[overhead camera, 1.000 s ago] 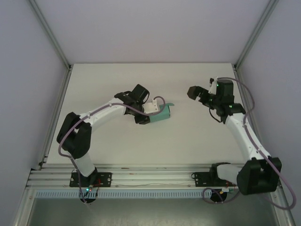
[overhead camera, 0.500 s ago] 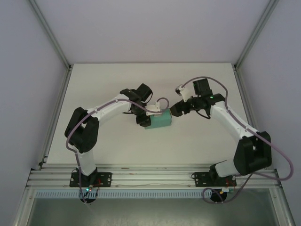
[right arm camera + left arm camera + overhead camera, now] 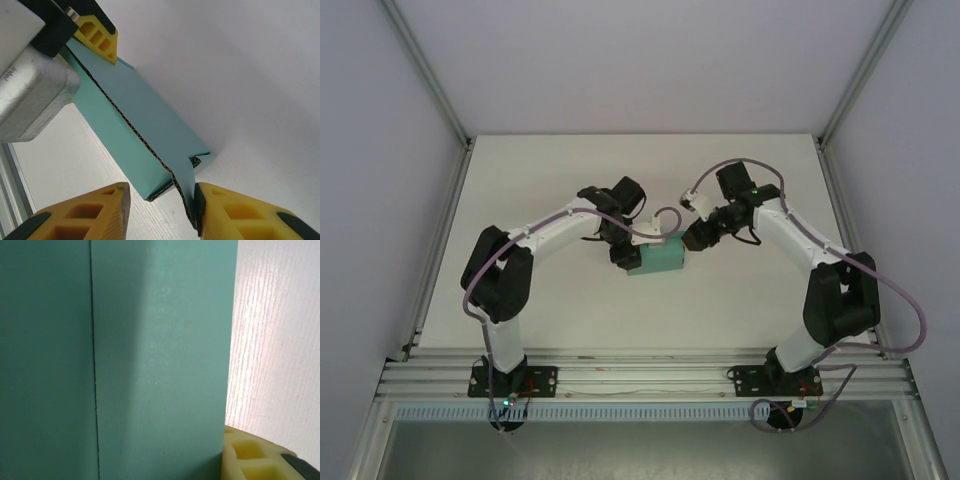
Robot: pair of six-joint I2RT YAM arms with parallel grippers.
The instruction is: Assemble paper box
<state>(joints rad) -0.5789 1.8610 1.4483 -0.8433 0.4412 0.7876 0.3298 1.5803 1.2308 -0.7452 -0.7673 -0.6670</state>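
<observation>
The small teal-green corrugated card box (image 3: 660, 258) is near the centre of the white table (image 3: 570, 310), gripped at its 9 o'clock end by the left gripper (image 3: 636, 250). At 3 o'clock the right gripper (image 3: 691, 240) straddles an end flap, jaws narrow but not closed: one yellow finger (image 3: 235, 212) touches it.

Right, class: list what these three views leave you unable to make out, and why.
Top view: the left end of the paper box, covered by the left end effector; whether the right end effector touches it is too small to tell.
Left wrist view: the box's outline, cut off by the frame edges.
Right wrist view: the box's far end, behind the left end effector.
</observation>
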